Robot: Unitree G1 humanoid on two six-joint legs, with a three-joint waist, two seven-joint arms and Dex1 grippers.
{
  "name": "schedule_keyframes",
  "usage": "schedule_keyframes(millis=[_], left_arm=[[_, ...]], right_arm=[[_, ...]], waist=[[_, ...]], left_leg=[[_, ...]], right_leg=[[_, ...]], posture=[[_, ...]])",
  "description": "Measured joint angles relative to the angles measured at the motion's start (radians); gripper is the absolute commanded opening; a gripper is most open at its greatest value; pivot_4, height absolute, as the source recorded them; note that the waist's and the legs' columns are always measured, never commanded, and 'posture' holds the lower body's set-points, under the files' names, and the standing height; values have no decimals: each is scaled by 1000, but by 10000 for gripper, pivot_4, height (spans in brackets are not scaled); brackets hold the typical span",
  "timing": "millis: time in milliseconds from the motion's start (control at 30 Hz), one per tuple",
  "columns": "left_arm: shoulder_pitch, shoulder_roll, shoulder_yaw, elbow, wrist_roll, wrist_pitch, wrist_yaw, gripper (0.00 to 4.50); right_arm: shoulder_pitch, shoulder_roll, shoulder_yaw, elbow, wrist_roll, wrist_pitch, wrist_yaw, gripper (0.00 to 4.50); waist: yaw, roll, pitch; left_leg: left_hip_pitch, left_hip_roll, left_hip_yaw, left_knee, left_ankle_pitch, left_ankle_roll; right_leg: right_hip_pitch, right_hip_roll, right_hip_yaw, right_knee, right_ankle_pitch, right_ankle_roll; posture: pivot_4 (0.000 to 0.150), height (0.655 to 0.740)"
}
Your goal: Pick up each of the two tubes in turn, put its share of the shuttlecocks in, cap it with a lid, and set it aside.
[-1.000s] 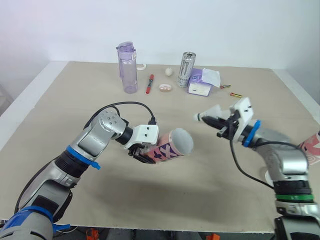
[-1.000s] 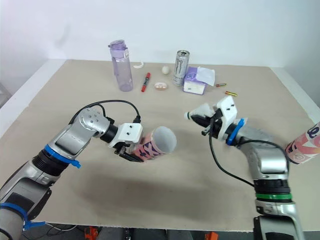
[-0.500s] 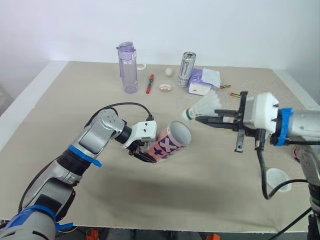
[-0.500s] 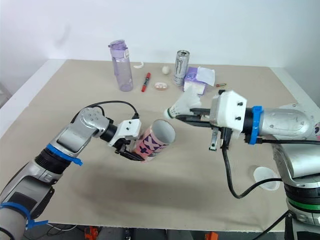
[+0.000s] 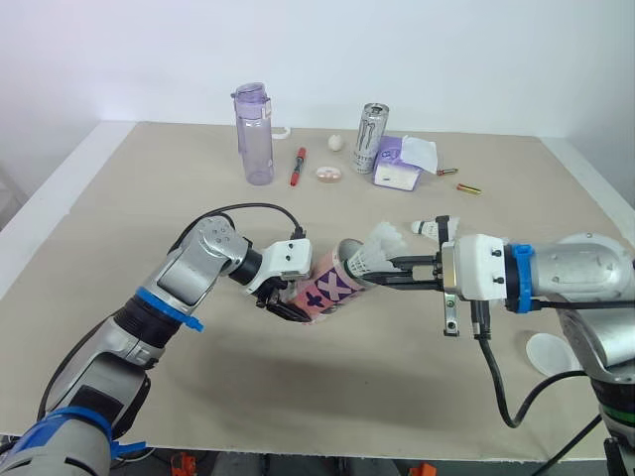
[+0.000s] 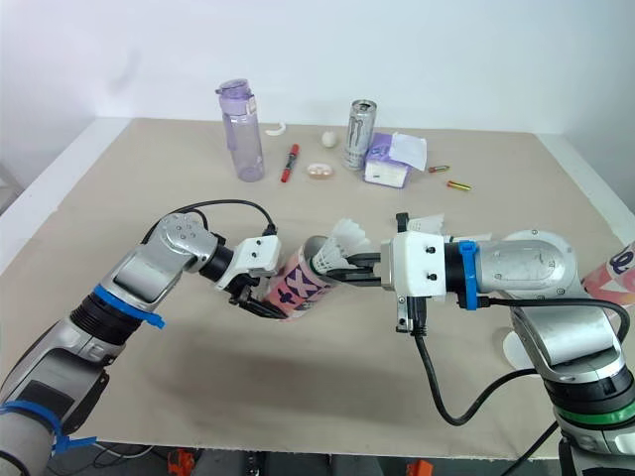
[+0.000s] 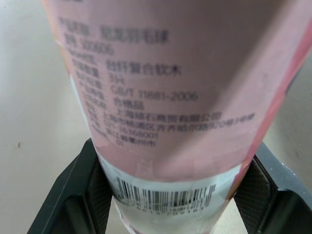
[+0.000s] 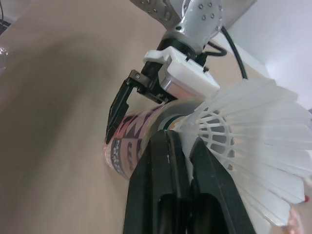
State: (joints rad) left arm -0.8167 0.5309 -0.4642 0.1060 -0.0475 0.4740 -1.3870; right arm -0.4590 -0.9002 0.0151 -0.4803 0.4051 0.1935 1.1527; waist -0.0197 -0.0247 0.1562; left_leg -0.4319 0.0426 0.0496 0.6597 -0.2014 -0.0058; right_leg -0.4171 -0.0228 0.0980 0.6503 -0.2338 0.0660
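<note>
Grips the tube (image 5: pixel 330 288) in the left gripper (image 5: pixel 293 302), with black fingers (image 7: pixel 97 192) pressed on opposite sides of the barcode end. Holds it off the table (image 5: pixel 149 218), near the middle, tilted, with the open mouth up and toward the right arm.

Pinches a shuttlecock (image 5: pixel 378 254) in the right gripper (image 5: pixel 380 274), fingers (image 8: pixel 163 185) closed on the stem just behind the cork. Sets the cork end at the tube's mouth; cannot tell whether touching the rim or just inside. Leaves the white feathers fanned out above and outside the mouth, on the right gripper's side. Points the right gripper roughly level at the mouth, with the left gripper at the tube's opposite end.

On the table just behind the right gripper, a second shuttlecock (image 5: pixel 429 228). Near the right edge, a white lid (image 5: pixel 551 352) lying flat, and at that edge another pink tube (image 6: pixel 613 283). Along the far side, a bottle (image 5: pixel 254 134), a can (image 5: pixel 370 137), a pen (image 5: pixel 297 167) and a tissue pack (image 5: pixel 405 162), well apart from both grippers.
</note>
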Motion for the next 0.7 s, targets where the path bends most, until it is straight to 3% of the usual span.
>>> schedule_keyframes(millis=[100, 200, 267, 467, 500, 700], left_arm=[[-1, 0, 0, -3, 0, 10, 1, 29449], [-6, 2, -5, -6, 1, 12, 0, 29449], [-8, 2, -6, -6, 1, 12, -1, 29449], [-16, -1, -14, -6, 6, 11, -2, 29449], [-19, -2, -18, -6, 7, 12, -2, 29449], [-25, -1, -23, -11, 10, 15, -4, 29449]], right_arm=[[-43, 0, 11, 1, 8, 20, 3, 22415], [-64, 0, -4, -1, 74, 92, -10, 38162], [-65, 0, -34, -5, 114, 137, -31, 44538], [-16, 32, -200, 16, 285, 353, -198, 44538], [66, 44, -291, 75, 315, 421, -266, 44538], [267, 123, -434, 295, 245, 413, -399, 44538]], waist=[[0, 0, 0], [0, 0, 0], [0, 0, 0], [3, -1, 0], [4, -4, -1], [-1, 0, -1]], left_leg=[[0, 0, 0, 0, 0, 0], [0, 0, 0, 0, 0, 0], [-1, 0, 0, 0, 0, 0], [-2, 0, -2, 1, 0, 0], [-3, 0, -2, 1, 0, 0], [-5, -2, -2, 2, -1, 2]], right_leg=[[0, 0, -1, 0, 0, 0], [0, 0, 0, 0, 0, 0], [0, 0, 0, 0, 0, 0], [0, 0, -1, 0, 0, -1], [0, 0, -1, 0, 1, -2], [-2, 0, 2, 0, 1, 1]], posture=[[1500, 7400], [1500, 7400], [1500, 7400], [1500, 7400], [1500, 7400], [1500, 7400]])
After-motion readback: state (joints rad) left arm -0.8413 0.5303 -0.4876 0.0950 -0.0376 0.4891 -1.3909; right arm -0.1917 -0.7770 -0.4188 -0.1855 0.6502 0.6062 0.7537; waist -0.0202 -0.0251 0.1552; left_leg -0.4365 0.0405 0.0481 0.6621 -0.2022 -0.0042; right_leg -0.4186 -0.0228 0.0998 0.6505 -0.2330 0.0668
